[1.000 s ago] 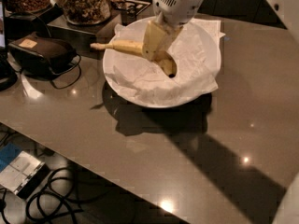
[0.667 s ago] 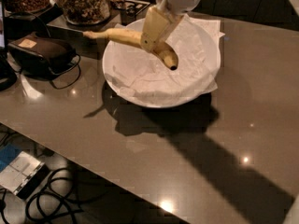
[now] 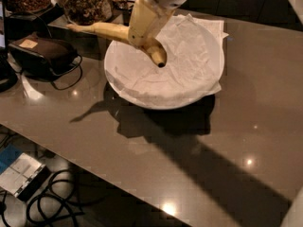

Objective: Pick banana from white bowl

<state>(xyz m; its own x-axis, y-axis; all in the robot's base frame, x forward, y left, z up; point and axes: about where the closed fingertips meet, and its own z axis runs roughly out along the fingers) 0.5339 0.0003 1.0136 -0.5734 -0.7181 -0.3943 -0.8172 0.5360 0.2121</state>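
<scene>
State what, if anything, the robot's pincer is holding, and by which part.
The pincer holds the banana, gripping it past the middle, nearer its dark tip, above the white bowl.

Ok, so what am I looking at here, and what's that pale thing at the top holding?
One camera looks down on a grey table. The pale thing is a robot arm's end effector: two fingers that close like tongs. They are shut on the banana, holding it above the upper-left rim of the white bowl, which is lined with crumpled paper. Behind stand glass jars of snacks; at left lies a dark case with a cable.
</scene>
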